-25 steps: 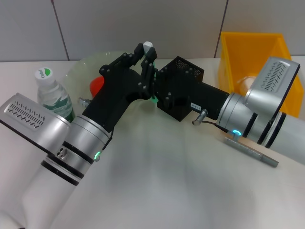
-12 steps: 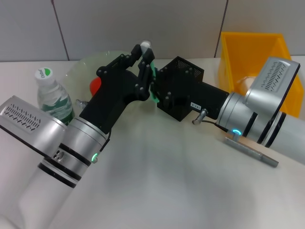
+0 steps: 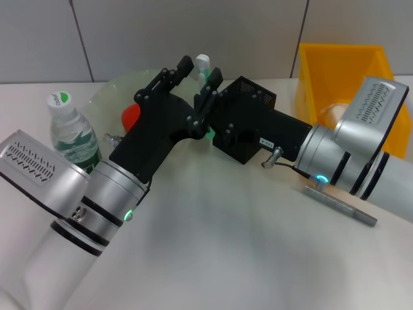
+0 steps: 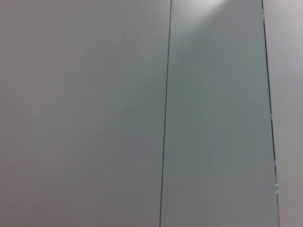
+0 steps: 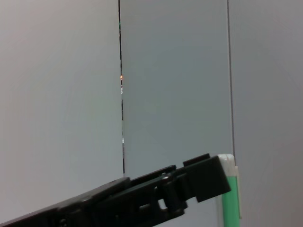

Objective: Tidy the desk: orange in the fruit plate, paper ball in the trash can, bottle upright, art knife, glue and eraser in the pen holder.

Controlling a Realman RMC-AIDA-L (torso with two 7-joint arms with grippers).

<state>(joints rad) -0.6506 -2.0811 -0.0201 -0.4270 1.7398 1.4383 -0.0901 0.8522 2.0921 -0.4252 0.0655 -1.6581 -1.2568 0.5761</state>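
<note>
The art knife (image 3: 202,62) stands upright between both grippers, with its white tip up and a green part low down; it also shows in the right wrist view (image 5: 228,189). My left gripper (image 3: 199,71) is open, its fingers spread on either side of the knife's tip. My right gripper (image 3: 211,119) reaches in from the right in front of the pen holder (image 3: 253,94) and is shut on the knife lower down. The orange (image 3: 130,115) lies in the fruit plate (image 3: 111,90). The bottle (image 3: 70,129) stands upright at the left. Glue and eraser are out of view.
The yellow trash can (image 3: 342,64) stands at the back right, with something pale inside, partly behind my right arm. A thin grey metal rod (image 3: 341,203) lies on the desk (image 3: 219,245) under my right arm. The left wrist view shows only wall panels.
My left gripper's fingers were already partly open at the knife's top and have now spread a little wider. The knife stays upright in the right gripper. The right arm has barely moved.
</note>
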